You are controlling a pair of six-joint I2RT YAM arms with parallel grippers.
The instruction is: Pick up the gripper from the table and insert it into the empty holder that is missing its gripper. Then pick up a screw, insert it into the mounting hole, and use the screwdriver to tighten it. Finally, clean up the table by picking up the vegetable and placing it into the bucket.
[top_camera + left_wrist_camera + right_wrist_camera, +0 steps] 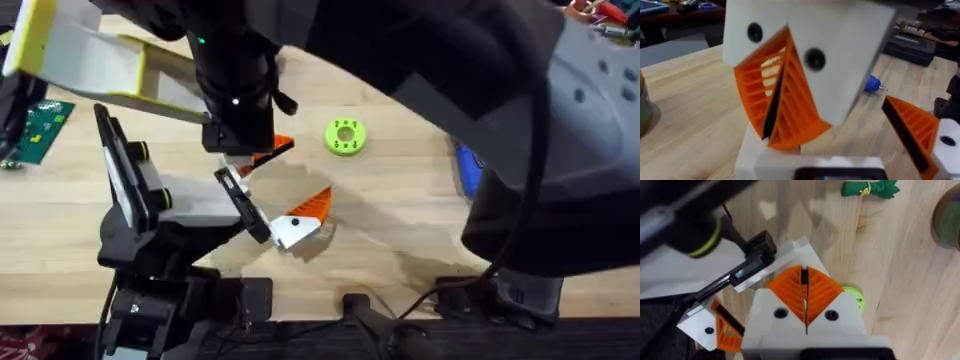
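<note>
Insertion step judged in hand: holder [747,267] is bare. Right tool [804,274] is just above the holder, pads pressed together, nothing seen held. Opening for a pickup is called for next.

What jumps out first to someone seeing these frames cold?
The big dark right arm looming blurred across the overhead view. On the wooden table beneath it, an orange ribbed finger sits at the black-and-white stand's tip, with a lime-green disc beyond.

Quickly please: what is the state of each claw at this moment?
Left claw: cannot be told.
Right claw: closed, orange pads pressed together; whether it holds something cannot be told.
</note>
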